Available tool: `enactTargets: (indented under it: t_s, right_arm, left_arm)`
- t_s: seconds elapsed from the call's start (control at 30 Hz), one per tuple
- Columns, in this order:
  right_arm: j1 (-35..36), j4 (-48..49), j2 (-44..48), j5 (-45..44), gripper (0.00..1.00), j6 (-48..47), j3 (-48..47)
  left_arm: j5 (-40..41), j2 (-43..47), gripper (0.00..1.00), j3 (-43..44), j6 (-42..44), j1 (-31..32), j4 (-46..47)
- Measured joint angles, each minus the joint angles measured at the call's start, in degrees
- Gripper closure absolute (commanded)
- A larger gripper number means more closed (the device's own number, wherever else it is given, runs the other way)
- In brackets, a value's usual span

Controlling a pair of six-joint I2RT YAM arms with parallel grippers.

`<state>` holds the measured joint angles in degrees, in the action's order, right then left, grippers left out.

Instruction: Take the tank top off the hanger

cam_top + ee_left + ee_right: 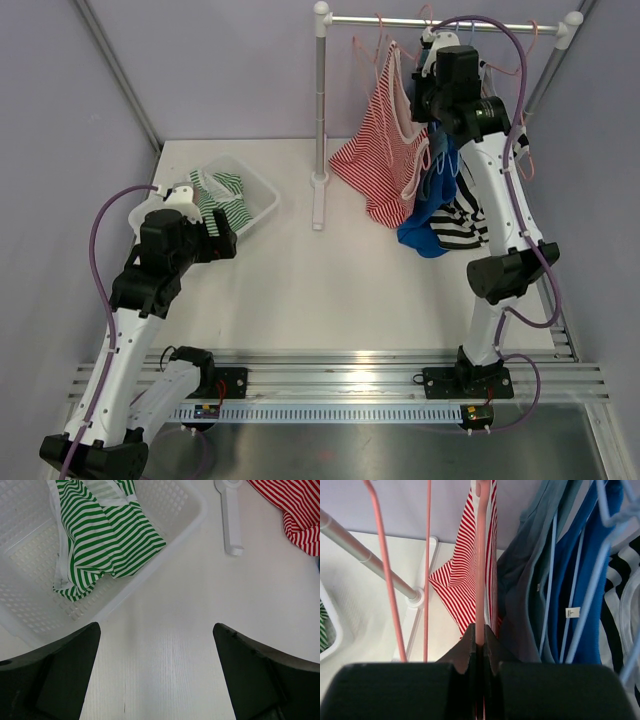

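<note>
Right gripper (pixel 479 639) is pinching the pink hanger (pixel 480 555), left gripper (pixel 156 632) is gaping empty, and the limp, light tank top (pixel 385 165) is probably best taken by a strap (pixel 386 85).

On my screen, the red-and-white striped tank top (pixel 385 160) hangs from the grey metal clothes rail with white joints (pixel 360 19) on a pink wire hanger (pixel 480 555). Farther right along the rail I see a plain grey garment (pixel 520 580), a solid blue garment (pixel 425 235) and a black-and-white striped garment (pixel 465 225). Left of the rail, a green-and-white striped top (pixel 222 195) lies in a white perforated plastic basket (pixel 258 177).
</note>
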<state>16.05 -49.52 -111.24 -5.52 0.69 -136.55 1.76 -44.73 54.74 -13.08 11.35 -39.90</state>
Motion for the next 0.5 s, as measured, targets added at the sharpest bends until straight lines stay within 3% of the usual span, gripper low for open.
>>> enactTargets:
  t_s: [0.13,0.3,0.5]
  right_arm:
    - [0.00,0.39,4.15,0.74,1.00,0.20,1.75]
    - [0.00,1.88,14.43,2.64,1.00,1.05,10.95]
    - [0.00,2.99,26.32,6.14,1.00,2.40,24.41]
  left_arm:
    - [-1.44,-0.04,0.01,0.02,-0.42,0.00,0.13]
    - [-3.63,-1.03,0.01,1.66,-1.53,0.00,0.13]
    - [-4.55,-4.11,0.01,10.64,-3.26,0.98,-0.66]
